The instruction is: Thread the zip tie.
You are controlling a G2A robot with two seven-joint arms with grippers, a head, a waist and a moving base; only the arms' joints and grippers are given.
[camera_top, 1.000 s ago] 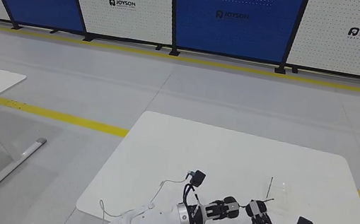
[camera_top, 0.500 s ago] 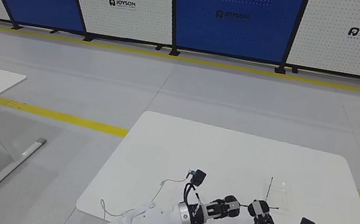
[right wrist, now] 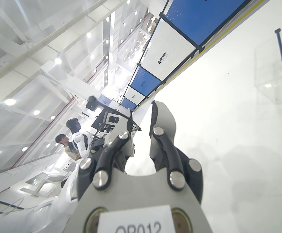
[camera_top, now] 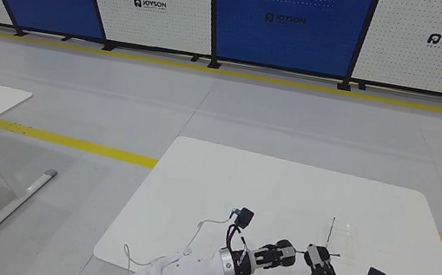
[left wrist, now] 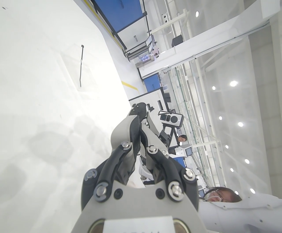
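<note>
– Left gripper (camera_top: 285, 255) and right gripper (camera_top: 312, 257), seen from above, sit tip to tip well above the near edge of the white table (camera_top: 282, 192). I'd guess they face each other so one can feed a tie to the other.
– And the zip tie (camera_top: 330, 230)?
– One lies straight on the table just beyond the right gripper, at a clear tray (camera_top: 347, 238); on it or beside it, I cannot tell. The left gripper holds another, which reaches to the right gripper. Laid flat like that, the one on the table should be easy to pinch.
– Left wrist camera?
– Left gripper (left wrist: 138, 110) has its fingers pressed together; they hold a zip tie. The other zip tie (left wrist: 81, 66) lies well ahead on the table.
– Right wrist camera?
– Right gripper (right wrist: 142, 111) shows a clear gap between its fingers, nothing visibly pinched. A thin black strand (right wrist: 136, 125) crosses beside one finger; it is the held zip tie. The other zip tie (right wrist: 277, 32) shows far off, by the tray (right wrist: 268, 72).
</note>
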